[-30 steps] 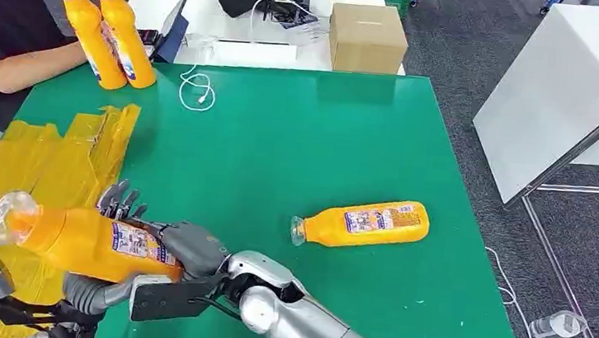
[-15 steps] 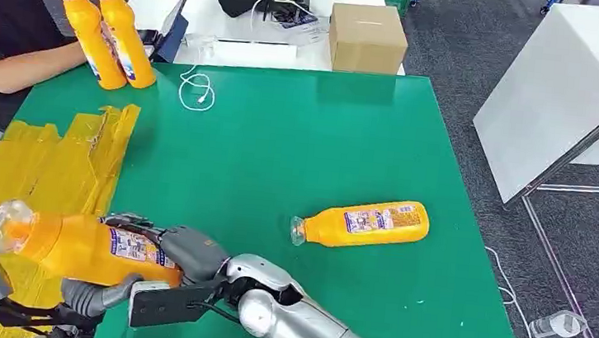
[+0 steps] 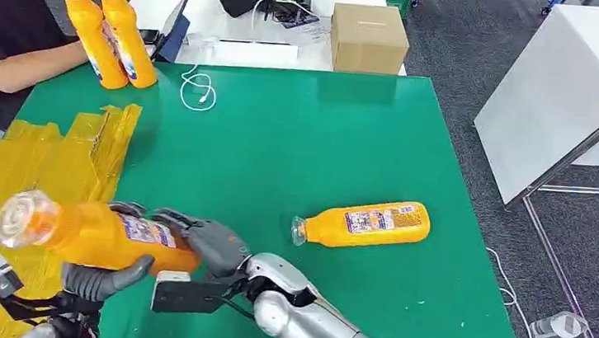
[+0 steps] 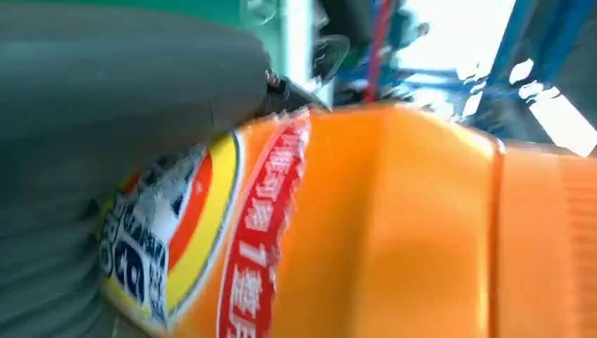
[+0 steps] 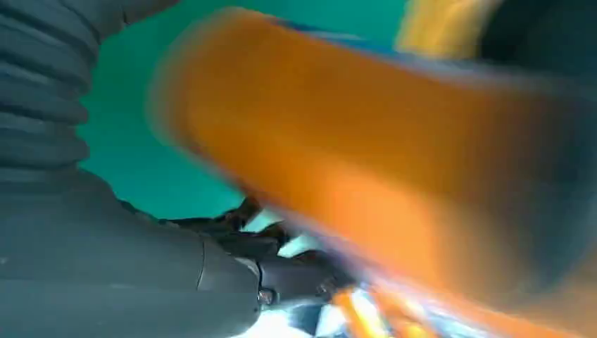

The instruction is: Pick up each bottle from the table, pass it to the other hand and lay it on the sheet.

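Head view: the held bottle lies sideways above the near left table edge, beside the yellow sheet. The left hand wraps it from below; the right hand clasps its base. A second bottle lies on the green table. Left wrist view: thumb against the label. Right wrist view: blurred orange.

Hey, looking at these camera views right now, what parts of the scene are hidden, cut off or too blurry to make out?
- Held bottle, head view: the left hand and right hand cover its base, so which hand bears it is unclear.
- Same bottle, right wrist view: motion blur hides its label.
- Its cap end, left wrist view: cut off by the frame edge.
- Yellow sheet, head view: cut off by the left edge.
- Lying bottle, head view: label print too small to read.
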